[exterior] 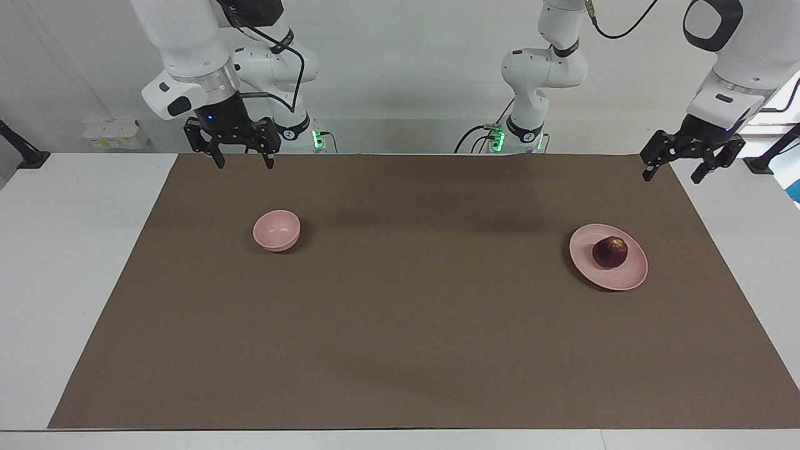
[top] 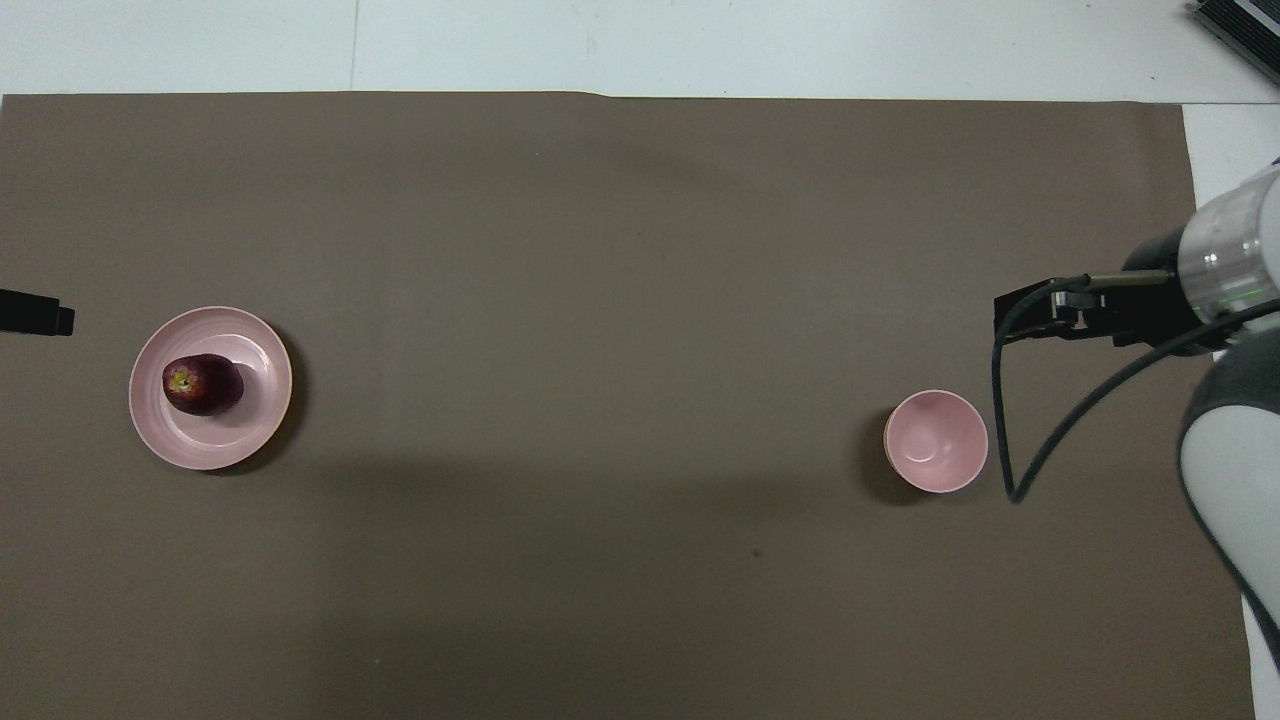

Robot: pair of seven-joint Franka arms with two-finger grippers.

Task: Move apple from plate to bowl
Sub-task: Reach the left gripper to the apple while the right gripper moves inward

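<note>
We are looking at a table covered by a brown mat point(exterior: 400, 325), with the dark red apple point(exterior: 610, 252) sitting on the pale pink plate point(exterior: 628, 278) toward the left arm's end of the table, a yellowish patch showing at its top. The small pink bowl point(exterior: 277, 230) is standing upright and holding nothing, well apart from the plate, toward the right arm's end. We are seeing the left gripper point(exterior: 674, 171) hanging in the air at the left arm's end of the table, about midway between front and back, its fingers spread apart and gripping nothing (it is touching neither plate nor apple). The right gripper point(exterior: 244, 161) is hovering over the mat, about midway between front and back, above the bowl's end of the table, its fingers likewise standing apart and carrying nothing.
</note>
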